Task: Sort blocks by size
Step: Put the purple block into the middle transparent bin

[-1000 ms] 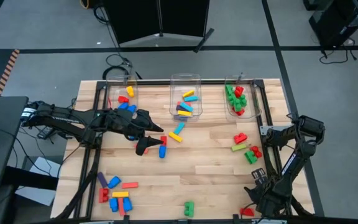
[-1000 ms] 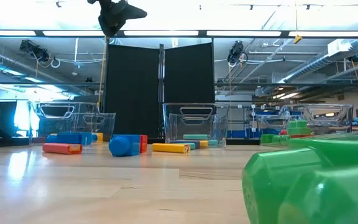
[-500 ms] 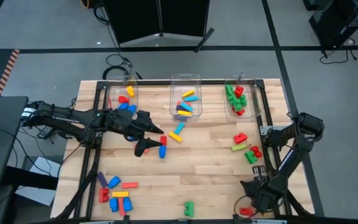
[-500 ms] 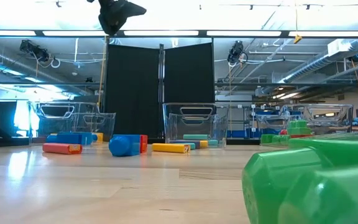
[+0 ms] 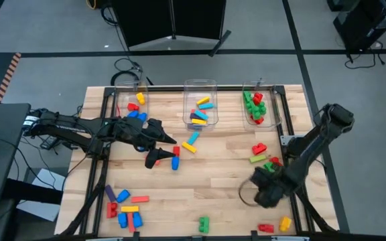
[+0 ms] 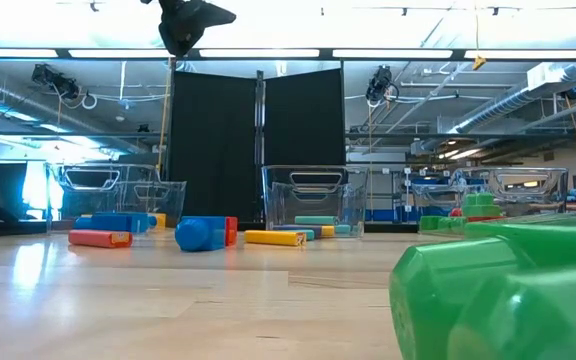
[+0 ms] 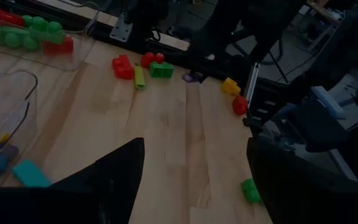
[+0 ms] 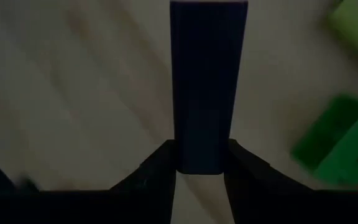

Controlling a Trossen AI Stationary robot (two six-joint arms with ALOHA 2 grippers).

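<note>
The right claw (image 8: 202, 163) is low over the desk (image 5: 213, 187), near its right side, and it grips a long dark purple block (image 8: 207, 81) that sticks out in front of it. A green block (image 8: 340, 140) lies close by. The left claw (image 5: 158, 156) is wide open and holds nothing, high over the desk. More blocks sit in the three clear bins (image 5: 200, 86) at the back
</note>
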